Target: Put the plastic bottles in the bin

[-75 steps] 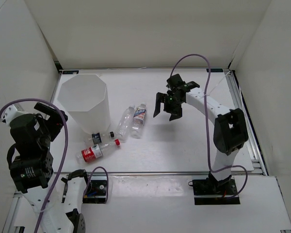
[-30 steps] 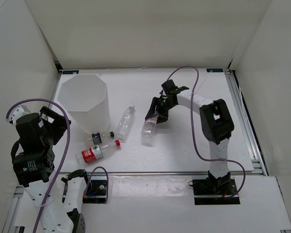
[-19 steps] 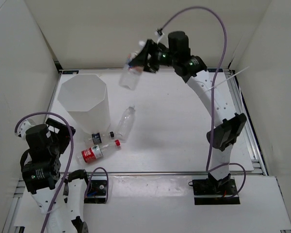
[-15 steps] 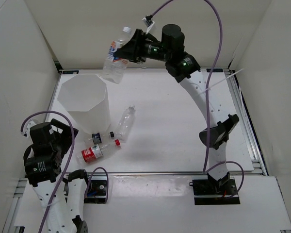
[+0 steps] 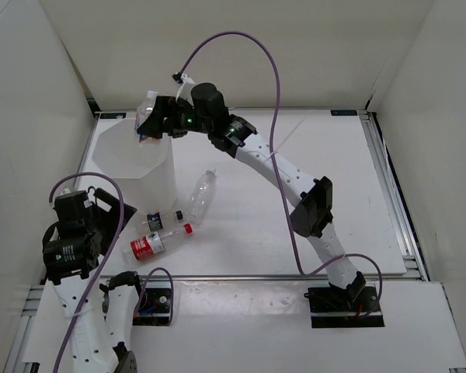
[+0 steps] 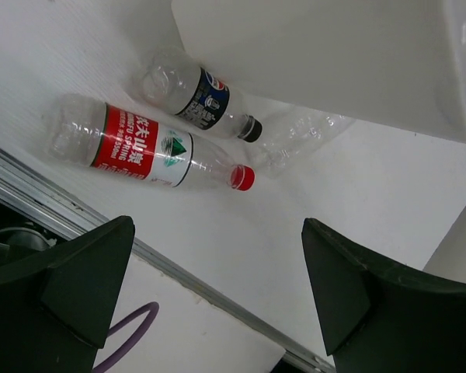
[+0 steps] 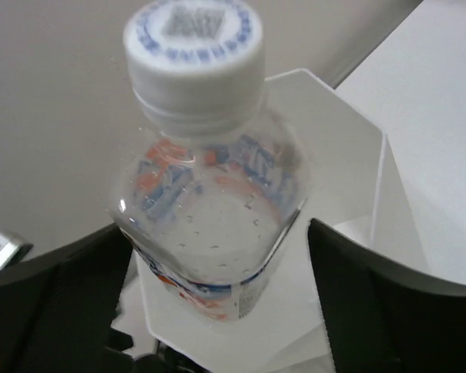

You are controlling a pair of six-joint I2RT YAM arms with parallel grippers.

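Has the blue-and-white bottle (image 7: 210,202) cap up, bottom pointing down at the bin's (image 5: 140,186) open mouth, between the fingers of the right end effector (image 7: 219,229); hard to tell if gripped or loose.

White table (image 5: 326,179) beneath me; white walls (image 5: 241,47) enclose it at 9, 12 and 3 o'clock; metal rail (image 5: 241,277) at 6 o'clock.

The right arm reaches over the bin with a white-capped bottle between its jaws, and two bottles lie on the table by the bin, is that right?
Not two but three bottles lie on the table by the bin: a red-labelled bottle, a dark-capped bottle and a plain clear bottle. The top view shows all three; the rest is right.
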